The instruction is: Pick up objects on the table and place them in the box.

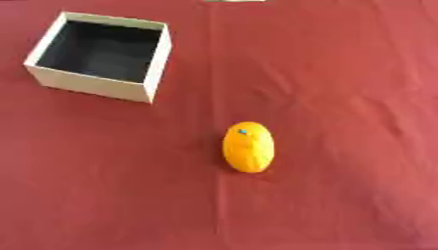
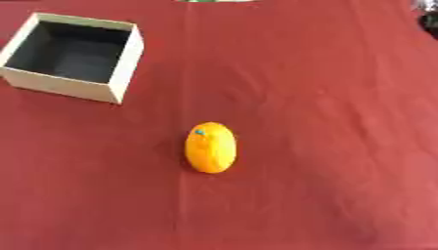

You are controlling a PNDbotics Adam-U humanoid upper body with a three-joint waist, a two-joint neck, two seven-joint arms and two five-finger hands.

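Observation:
An orange oval fruit-like object (image 1: pixel 248 147) with a small blue-green spot near its top lies on the red tablecloth (image 1: pixel 342 97), near the middle of the view. An open square box (image 1: pixel 100 54) with pale outer walls and a dark inside stands at the upper left, and nothing shows inside it. Neither of my hands shows in either view.
The red cloth has a lengthwise crease running through the middle, past the orange object. A small pale-green thing (image 2: pixel 215 1) peeks in at the top edge. A dark shape (image 2: pixel 427 14) sits at the upper right corner of the right eye view.

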